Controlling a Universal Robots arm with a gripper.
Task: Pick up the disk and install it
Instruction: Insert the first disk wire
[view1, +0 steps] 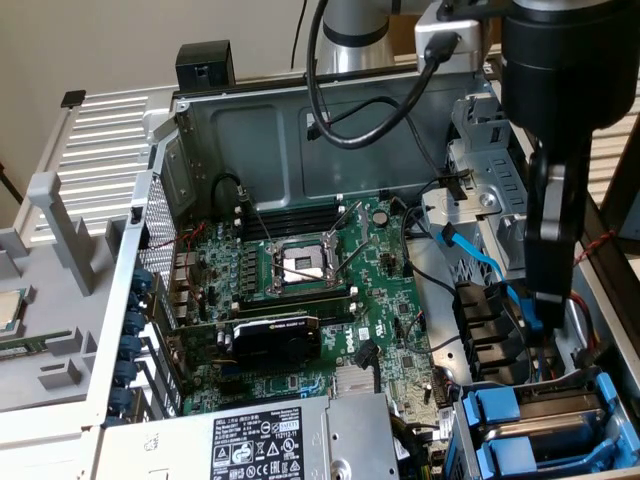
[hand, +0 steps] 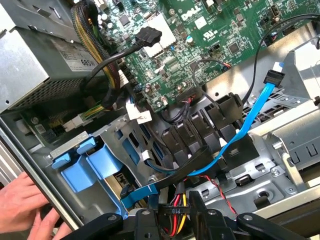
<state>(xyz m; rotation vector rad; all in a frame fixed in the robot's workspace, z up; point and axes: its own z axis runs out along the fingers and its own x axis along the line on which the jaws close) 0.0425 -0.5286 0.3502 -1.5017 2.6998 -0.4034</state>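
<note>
Motherboard (view1: 300, 300): you see green, black chips.
Drive-bay handles (view1: 497, 412): bright blue.
Data cable (hand: 252, 117): your light-blue ribbon.
Power supply (view1: 340, 440): grey, black-and-white label.
Gripper (hand: 172, 220): black.
Wire bundle (hand: 177, 202): red, yellow, black.

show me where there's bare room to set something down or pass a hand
Bare: the grey tray, between the processor chip and the case wall. Inside, a hand likely fits only over the motherboard, around the CPU socket. Crowded: the drive cage corner, with black clips, a blue cable and the robot arm.
</note>
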